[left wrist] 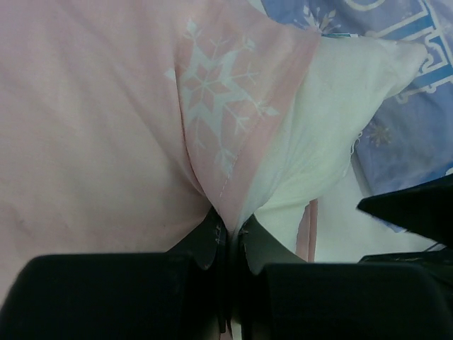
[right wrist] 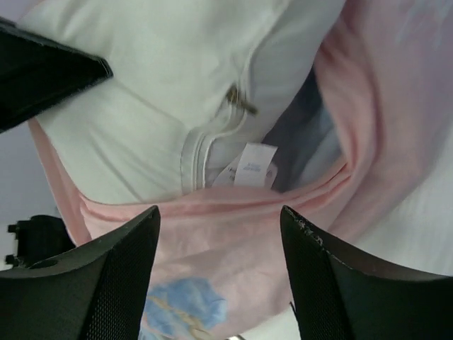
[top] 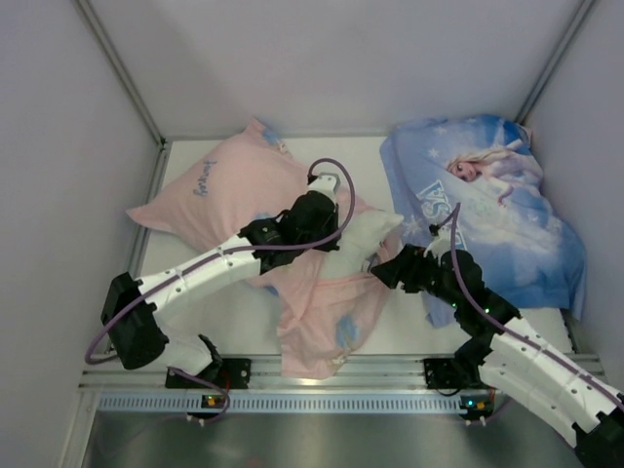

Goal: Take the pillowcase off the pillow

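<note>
Left end effector (left wrist: 228, 230) clenching a fold of the pillowcase (left wrist: 92, 142), pink face outward. Right end effector (right wrist: 221, 248) standing released, its jaws spread over the case's open hem and gripping nothing. The pillow (top: 375, 232) is lying mid-bench (top: 234, 317), with one white corner emerging toward the right edge.

Risk: the left pinch may be catching pillow fabric too, so a pull could be dragging both together, or the thin cloth could be slipping free.

Only the right wrist view is showing the zipper pull (right wrist: 241, 100) and label (right wrist: 255, 164). Only the top view is showing the sheathed bulk reaching toward the far left corner.
</note>
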You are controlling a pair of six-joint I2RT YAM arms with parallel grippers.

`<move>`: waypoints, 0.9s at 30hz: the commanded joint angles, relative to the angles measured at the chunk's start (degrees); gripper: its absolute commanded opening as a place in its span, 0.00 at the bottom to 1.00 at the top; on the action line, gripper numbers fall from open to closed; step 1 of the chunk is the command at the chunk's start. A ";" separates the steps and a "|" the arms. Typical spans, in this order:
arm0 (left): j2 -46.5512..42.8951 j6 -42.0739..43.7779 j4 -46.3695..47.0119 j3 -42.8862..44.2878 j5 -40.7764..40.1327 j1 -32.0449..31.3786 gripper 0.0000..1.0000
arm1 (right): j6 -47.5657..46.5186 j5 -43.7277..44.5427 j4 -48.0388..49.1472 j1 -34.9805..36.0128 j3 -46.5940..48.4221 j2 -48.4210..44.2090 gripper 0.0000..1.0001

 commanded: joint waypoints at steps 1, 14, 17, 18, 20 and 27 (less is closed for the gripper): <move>1.24 -2.96 9.36 4.04 3.68 0.02 0.00 | 11.46 -6.59 12.51 0.17 -7.24 -0.83 0.65; 2.66 -3.23 10.42 4.40 5.19 0.19 0.00 | 13.06 -4.15 10.54 0.96 1.79 7.70 0.71; 3.01 -3.14 10.69 4.75 5.36 0.37 0.00 | 13.06 -4.23 10.26 1.05 2.41 8.66 0.72; 3.27 -3.23 10.86 4.92 5.53 0.54 0.00 | 13.06 -4.58 11.74 1.14 2.50 9.28 0.72; 3.89 -3.49 11.22 5.45 5.89 0.63 0.00 | 12.97 -5.90 12.37 1.58 3.02 12.25 0.72; 6.43 -3.05 10.87 9.32 7.20 1.51 0.00 | 13.67 -6.00 16.24 6.67 3.47 18.25 0.67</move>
